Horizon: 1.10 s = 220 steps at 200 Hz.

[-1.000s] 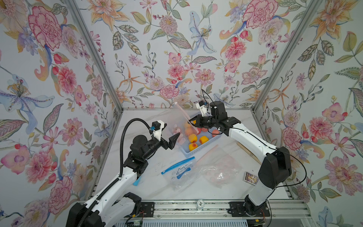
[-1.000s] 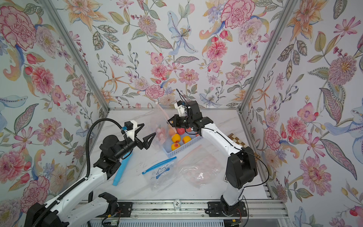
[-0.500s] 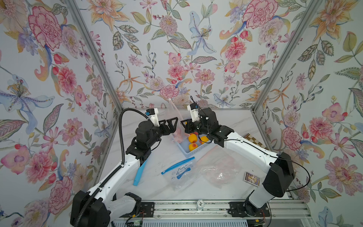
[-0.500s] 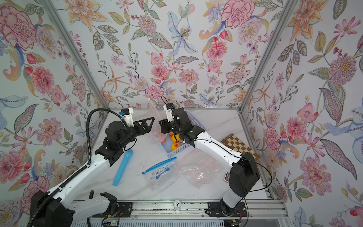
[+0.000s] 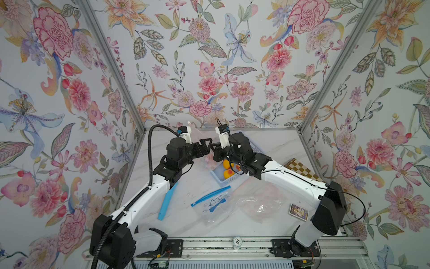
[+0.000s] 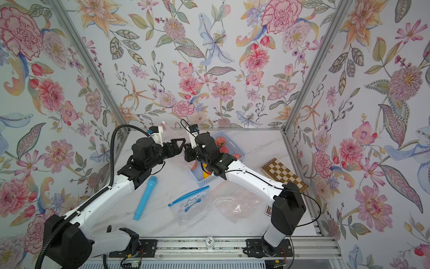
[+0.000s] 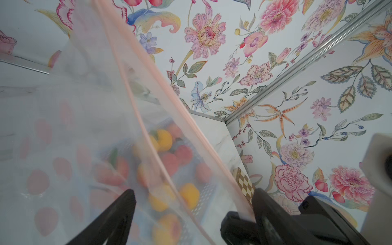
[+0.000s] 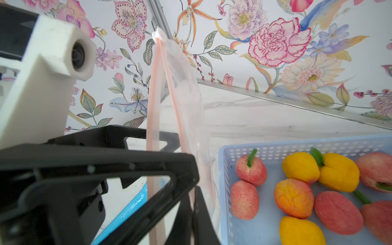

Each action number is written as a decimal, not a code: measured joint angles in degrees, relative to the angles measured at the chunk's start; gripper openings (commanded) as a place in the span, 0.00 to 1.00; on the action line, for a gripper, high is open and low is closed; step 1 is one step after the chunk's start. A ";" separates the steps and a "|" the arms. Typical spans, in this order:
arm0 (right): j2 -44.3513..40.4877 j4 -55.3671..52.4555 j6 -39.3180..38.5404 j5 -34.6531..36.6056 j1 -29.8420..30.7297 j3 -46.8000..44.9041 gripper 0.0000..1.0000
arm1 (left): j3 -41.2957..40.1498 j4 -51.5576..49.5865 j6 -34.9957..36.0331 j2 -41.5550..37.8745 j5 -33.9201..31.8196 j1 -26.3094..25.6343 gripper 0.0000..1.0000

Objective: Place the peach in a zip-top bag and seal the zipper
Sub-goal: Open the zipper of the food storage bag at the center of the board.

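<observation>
The marble surface (image 5: 279,144) carries a blue basket (image 8: 275,148). Beside it a pink-zippered bag (image 8: 180,95) is held upright, its edge pinched in the closed right hand (image 8: 193,203). The left hand (image 7: 193,191) is spread wide astride it (gripping nothing). The peaches (image 8: 293,198) lie in the basket.

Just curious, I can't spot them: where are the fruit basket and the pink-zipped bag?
fruit basket (image 8: 275,148), right wrist view, on its perforated back wall.
pink-zipped bag (image 8: 152,106), right wrist view, on its pink zipper strip.
</observation>
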 measured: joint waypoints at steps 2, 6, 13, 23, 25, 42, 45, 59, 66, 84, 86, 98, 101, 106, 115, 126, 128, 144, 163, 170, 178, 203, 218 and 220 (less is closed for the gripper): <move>0.02 0.00 0.00 0.00 0.00 0.00 0.00 | -0.13 0.13 -0.02 -0.11 0.00 0.00 0.86; 0.02 0.00 0.00 0.11 0.00 0.00 0.00 | -0.33 0.20 -0.02 -0.24 -0.02 0.00 0.87; 0.02 0.02 0.02 0.20 0.00 0.02 0.00 | -0.79 0.46 -0.11 -0.52 -0.04 0.00 0.86; 0.15 0.00 0.04 0.50 0.00 0.11 0.00 | -1.68 1.16 -0.13 -1.07 -0.20 0.00 0.86; 0.20 0.02 0.04 0.57 0.00 0.13 0.00 | -1.81 1.27 -0.13 -1.16 -0.22 0.00 0.87; 0.61 0.00 0.24 0.94 0.00 0.39 0.00 | -3.23 1.97 -0.13 -2.19 -0.39 0.00 0.87; 0.66 0.00 0.24 1.01 0.00 0.44 0.00 | -3.43 1.99 -0.11 -2.34 -0.39 0.00 0.87; 0.76 0.07 0.33 1.25 0.00 0.72 0.00 | -4.37 1.90 -0.13 -2.99 -0.39 0.00 0.87; 0.76 0.09 0.48 1.27 0.00 0.96 0.00 | -4.70 1.92 -0.13 -3.15 -0.42 0.00 0.87; 0.76 0.66 0.79 1.27 0.00 1.38 0.00 | -5.49 2.45 -0.15 -3.48 -0.39 0.00 0.87; 0.76 0.72 0.83 1.25 0.00 1.38 0.00 | -5.60 2.51 -0.17 -3.52 -0.37 0.00 0.87; 0.76 0.98 1.01 1.22 0.00 1.40 0.00 | -5.95 2.84 -0.55 -3.61 -0.37 0.00 0.86; 0.76 0.98 1.14 1.22 0.00 1.40 0.00 | -5.99 2.82 -0.57 -3.61 -0.35 0.00 0.86; 0.76 1.03 1.18 1.20 0.00 1.40 0.00 | -6.05 2.93 -0.59 -3.61 -0.35 0.00 0.86; 0.76 1.16 1.22 1.16 0.00 1.40 0.00 | -6.08 2.99 -0.81 -3.61 -0.35 0.00 0.84; 0.76 1.29 1.25 1.09 0.02 1.40 0.00 | -6.08 3.02 -0.94 -3.61 -0.35 0.00 0.80; 0.76 1.31 1.27 1.07 0.04 1.40 0.00 | -6.08 3.04 -1.03 -3.61 -0.35 0.00 0.79; 0.76 1.31 1.27 1.09 0.22 1.40 0.00 | -6.08 3.56 -1.53 -3.30 -0.17 0.00 0.72; 0.76 1.31 1.11 1.73 0.52 1.40 0.00 | -6.08 4.09 -2.16 -2.67 -0.15 0.00 0.57; 0.76 1.31 1.11 2.23 0.72 1.40 0.00 | -6.08 4.02 -2.08 -2.38 -0.11 0.00 0.50; 0.76 1.27 1.14 2.95 0.87 1.40 0.00 | -6.08 3.89 -2.14 -2.16 -0.11 0.00 0.38; 0.76 0.07 1.64 6.80 1.16 1.40 0.00 | -5.70 1.68 -1.40 -2.08 -0.63 0.44 0.15; 0.76 -1.40 2.93 9.03 0.81 1.40 0.00 | -4.39 -1.97 0.26 -2.12 -2.21 0.61 0.07; 0.76 -1.64 3.15 9.27 0.72 1.40 0.00 | -4.26 -2.36 0.52 -2.12 -2.38 0.61 0.06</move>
